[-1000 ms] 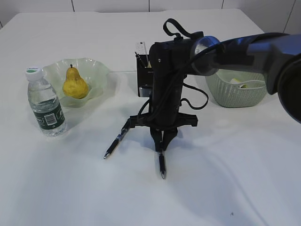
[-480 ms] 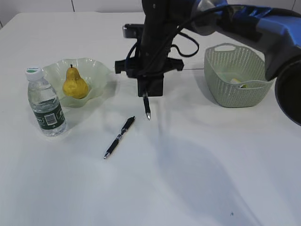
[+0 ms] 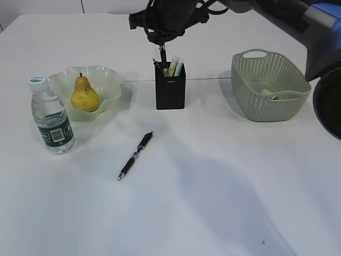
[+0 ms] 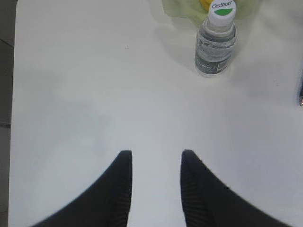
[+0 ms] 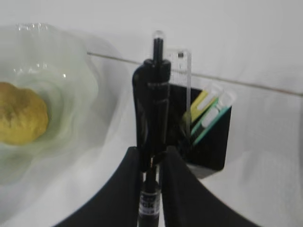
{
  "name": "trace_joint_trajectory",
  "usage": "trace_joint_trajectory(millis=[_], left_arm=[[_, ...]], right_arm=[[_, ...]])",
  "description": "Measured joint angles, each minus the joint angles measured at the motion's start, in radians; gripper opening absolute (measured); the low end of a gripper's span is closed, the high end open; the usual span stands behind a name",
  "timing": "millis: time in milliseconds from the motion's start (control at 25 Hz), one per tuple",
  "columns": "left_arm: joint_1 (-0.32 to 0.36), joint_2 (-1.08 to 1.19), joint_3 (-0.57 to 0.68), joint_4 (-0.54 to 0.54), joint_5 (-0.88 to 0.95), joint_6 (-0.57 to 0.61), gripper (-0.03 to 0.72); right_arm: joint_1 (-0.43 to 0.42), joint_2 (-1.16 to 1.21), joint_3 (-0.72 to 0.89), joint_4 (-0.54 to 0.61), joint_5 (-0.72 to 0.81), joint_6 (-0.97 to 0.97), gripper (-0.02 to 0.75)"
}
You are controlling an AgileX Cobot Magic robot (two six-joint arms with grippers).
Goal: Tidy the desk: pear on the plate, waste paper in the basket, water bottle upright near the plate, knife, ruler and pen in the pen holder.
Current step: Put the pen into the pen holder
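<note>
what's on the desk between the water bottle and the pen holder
In the exterior view, the plate holding the pear lies between the water bottle and the pen holder.

Right arm high at 12 o'clock, left held back

The right gripper [image 3: 164,47] hangs from an arm entering at 2 o'clock, fingers [image 5: 134,165] clamped on a black pen [image 5: 156,118]. The left gripper [image 4: 155,163] hovers with fingers [image 4: 122,175] parted, empty.

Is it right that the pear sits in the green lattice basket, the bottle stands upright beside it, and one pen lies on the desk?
Not quite. The exterior view shows the pear in the plate, not the basket. The bottle does stand beside it, and one pen lies on the desk.
</note>
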Motion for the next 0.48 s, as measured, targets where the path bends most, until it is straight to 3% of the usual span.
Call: trace_joint_trajectory(millis=[280, 480], left_arm=[[0.000, 0.000, 0.000, 0.000, 0.000, 0.000, 0.239], [0.000, 0.017, 0.000, 0.000, -0.002, 0.000, 0.239]], right_arm=[[-0.002, 0.002, 0.000, -0.115, -0.193, 0.008, 0.102], [-0.017, 0.020, -0.001, -0.146, -0.252, 0.010, 0.102]])
